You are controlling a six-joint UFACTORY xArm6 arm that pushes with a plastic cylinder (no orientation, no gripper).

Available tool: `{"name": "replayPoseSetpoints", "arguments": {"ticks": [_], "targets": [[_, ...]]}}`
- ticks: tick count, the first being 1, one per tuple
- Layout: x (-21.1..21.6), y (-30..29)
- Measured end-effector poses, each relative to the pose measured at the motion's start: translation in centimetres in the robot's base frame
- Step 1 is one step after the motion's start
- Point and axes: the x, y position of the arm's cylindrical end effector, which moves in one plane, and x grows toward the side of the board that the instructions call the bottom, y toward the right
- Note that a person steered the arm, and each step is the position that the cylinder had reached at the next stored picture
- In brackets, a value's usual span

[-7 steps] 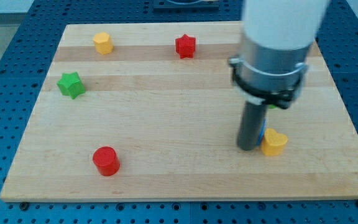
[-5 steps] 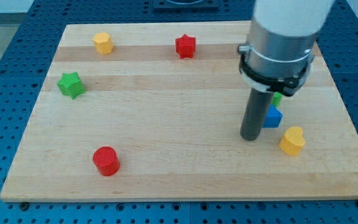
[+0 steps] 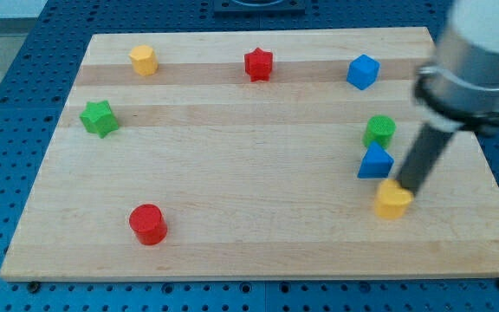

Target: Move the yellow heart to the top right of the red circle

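The yellow heart lies near the board's lower right. My tip rests right at its upper right edge, touching or nearly touching it; the rod is blurred by motion. The red circle sits far off at the lower left of the board. The arm's white and grey body fills the view's top right corner.
A blue triangle-like block and a green round block stand just above the heart. A blue cube, a red star and a yellow hexagon line the top. A green star is at the left.
My rod has swung from the heart's left side to its upper right. The heart has shifted slightly left and down. The blue cube and green block are now uncovered.
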Motion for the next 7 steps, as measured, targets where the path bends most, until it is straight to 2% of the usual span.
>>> {"name": "replayPoseSetpoints", "arguments": {"ticks": [1, 2, 6, 7], "targets": [[3.2, -2.1], [3.3, 1.7], [0.2, 2.0], [1.0, 5.4]]}}
